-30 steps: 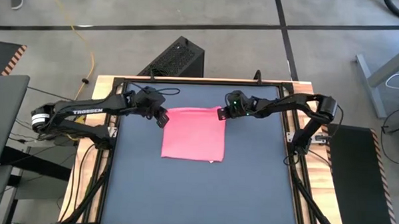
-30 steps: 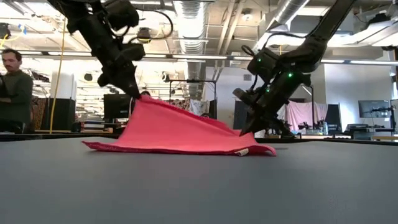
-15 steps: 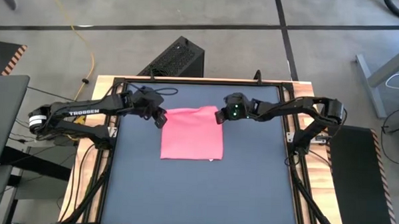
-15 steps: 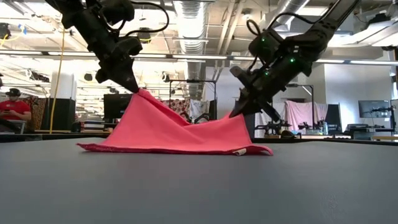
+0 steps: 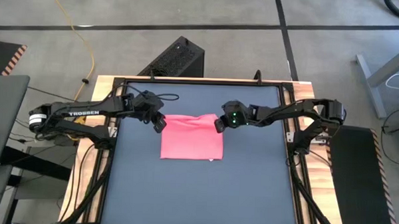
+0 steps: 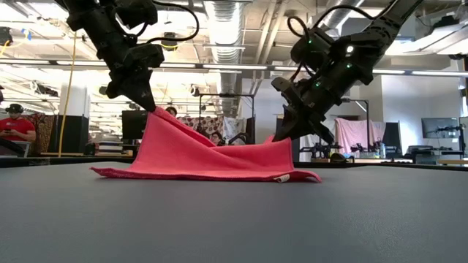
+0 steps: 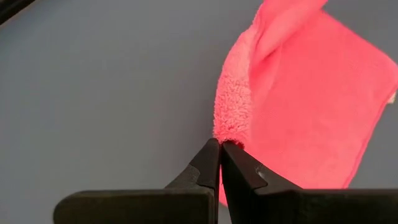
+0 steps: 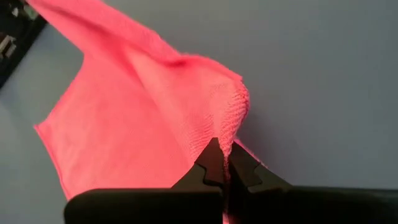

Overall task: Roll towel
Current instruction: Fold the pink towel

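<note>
This is a robotics lab or workshop in an open industrial hall. In the low view, bare ducts and pipes run under the ceiling, strip lights hang in rows, and monitors stand at 3 o'clock. A seated person in red is at 9 o'clock. From above, a polished concrete floor with dark seams surrounds the framed surface; a yellow cable trails at 11 o'clock, and a black computer tower lies at 12.

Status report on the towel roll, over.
Left gripper and right gripper both shut on towel far corners, lifted. Near edge on table. Nothing in the way.
</note>
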{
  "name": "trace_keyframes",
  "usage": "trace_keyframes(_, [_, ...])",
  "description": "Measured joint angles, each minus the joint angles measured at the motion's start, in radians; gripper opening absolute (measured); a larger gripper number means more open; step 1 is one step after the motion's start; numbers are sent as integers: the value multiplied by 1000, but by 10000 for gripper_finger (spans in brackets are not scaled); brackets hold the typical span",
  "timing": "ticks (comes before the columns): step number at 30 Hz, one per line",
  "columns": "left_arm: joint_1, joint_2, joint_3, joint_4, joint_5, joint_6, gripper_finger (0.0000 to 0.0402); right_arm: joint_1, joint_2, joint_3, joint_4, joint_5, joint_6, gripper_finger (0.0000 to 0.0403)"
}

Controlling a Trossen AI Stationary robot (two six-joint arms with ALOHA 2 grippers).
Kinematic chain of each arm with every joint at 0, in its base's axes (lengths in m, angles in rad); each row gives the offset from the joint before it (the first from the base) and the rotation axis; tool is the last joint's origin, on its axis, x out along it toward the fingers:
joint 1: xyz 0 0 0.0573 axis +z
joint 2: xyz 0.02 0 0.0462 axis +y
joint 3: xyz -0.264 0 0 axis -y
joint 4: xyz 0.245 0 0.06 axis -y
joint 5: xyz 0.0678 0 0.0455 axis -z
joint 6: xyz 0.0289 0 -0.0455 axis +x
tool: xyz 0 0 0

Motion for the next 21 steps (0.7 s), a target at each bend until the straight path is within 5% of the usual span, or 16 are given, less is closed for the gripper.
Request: trace_keyframes(21, [0, 0, 0, 28, 7, -6, 0, -74, -98, 1, 11, 59, -52, 31])
